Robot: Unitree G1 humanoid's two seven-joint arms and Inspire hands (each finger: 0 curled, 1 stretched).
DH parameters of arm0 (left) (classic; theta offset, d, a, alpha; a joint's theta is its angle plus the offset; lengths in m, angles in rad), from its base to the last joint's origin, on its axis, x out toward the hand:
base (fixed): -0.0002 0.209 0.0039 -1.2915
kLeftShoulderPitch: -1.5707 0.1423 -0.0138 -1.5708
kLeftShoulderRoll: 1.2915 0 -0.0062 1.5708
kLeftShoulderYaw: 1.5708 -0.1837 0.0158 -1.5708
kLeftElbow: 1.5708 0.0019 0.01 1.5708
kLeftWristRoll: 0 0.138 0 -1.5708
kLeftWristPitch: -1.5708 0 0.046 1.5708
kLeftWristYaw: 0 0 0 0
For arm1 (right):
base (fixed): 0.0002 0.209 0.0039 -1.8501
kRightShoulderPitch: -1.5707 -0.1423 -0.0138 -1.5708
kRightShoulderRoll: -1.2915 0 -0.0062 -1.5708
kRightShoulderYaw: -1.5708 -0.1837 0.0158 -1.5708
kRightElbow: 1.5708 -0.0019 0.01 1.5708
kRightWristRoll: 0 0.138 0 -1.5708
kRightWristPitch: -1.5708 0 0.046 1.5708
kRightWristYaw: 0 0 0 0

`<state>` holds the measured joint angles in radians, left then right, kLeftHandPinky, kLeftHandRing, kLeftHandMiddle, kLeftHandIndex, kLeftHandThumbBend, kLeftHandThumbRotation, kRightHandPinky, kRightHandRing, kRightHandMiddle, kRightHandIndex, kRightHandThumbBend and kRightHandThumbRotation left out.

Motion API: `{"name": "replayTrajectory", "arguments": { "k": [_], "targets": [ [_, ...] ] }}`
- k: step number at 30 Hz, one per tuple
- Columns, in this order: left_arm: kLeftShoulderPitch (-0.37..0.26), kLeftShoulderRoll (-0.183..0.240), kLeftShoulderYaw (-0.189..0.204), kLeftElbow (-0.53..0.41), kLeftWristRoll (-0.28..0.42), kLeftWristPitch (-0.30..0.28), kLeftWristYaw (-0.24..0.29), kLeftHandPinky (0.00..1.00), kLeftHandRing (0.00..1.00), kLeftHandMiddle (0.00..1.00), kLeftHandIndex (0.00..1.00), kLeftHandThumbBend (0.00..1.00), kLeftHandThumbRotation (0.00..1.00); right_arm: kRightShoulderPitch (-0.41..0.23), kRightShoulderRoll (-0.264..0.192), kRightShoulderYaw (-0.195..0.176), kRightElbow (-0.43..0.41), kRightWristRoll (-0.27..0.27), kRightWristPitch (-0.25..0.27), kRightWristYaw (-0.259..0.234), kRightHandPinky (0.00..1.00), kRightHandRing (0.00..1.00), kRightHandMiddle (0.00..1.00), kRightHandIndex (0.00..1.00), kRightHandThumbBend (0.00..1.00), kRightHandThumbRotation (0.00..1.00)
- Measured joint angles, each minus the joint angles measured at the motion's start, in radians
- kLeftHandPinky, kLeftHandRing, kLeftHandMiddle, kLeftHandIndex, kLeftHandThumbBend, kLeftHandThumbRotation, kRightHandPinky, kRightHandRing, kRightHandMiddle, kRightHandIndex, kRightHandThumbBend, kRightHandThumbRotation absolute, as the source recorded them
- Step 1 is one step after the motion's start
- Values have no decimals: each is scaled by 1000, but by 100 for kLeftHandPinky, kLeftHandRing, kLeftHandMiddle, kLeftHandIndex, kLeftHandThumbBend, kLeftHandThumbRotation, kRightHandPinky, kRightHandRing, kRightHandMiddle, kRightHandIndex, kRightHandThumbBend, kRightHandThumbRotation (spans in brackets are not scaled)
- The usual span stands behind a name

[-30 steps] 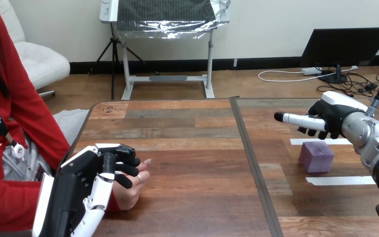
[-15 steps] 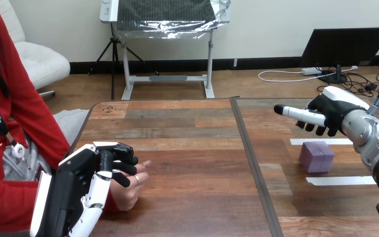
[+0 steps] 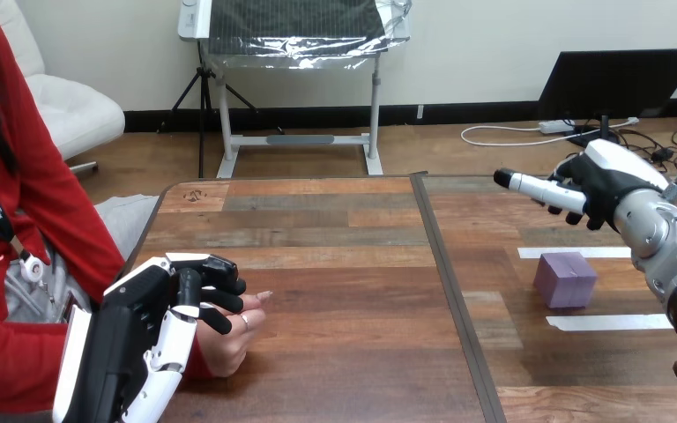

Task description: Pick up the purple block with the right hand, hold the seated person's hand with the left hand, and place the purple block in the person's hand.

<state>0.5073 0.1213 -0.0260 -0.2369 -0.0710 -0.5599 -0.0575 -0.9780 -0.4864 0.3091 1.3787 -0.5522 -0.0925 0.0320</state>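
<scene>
Left hand hovers by the person's hand; purple block lies free on the tabletop.
Its fingers curl on nothing at the near left. Right hand hovers beyond the block at the far right, curled on nothing, one digit pointing left.

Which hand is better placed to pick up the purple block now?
The right hand: it hovers above and just beyond the purple block, holding nothing. The left hand is far off to the left, hovering by the person's hand.
</scene>
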Motion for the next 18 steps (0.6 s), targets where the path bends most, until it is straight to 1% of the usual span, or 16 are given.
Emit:
{"name": "replayTrajectory", "arguments": {
  "k": [2, 3, 8, 11, 18],
  "targets": [
    [0, 0, 0, 0, 0, 0, -2, 40, 52, 55, 54, 13, 66, 0, 0, 0, 0, 0, -3, -5, 43, 58, 61, 70, 83, 100],
    [0, 0, 0, 0, 0, 0, -3, 40, 52, 55, 54, 13, 66, 0, 0, 0, 0, -1, -4, -6, 44, 60, 63, 72, 83, 100],
    [0, 0, 0, 0, 0, 0, -4, 40, 52, 55, 53, 14, 66, 0, 0, 4, 0, -4, -4, -5, 53, 70, 72, 75, 86, 100],
    [0, 0, 0, 0, 1, 1, -4, 40, 52, 55, 53, 14, 66, 0, 0, 7, 0, -6, -4, 0, 55, 71, 74, 76, 86, 100],
    [0, -1, 0, 0, 4, 7, -3, 40, 52, 55, 53, 14, 66, 0, 0, 8, 0, -8, -7, 16, 63, 75, 77, 76, 86, 100]
  ]
}}
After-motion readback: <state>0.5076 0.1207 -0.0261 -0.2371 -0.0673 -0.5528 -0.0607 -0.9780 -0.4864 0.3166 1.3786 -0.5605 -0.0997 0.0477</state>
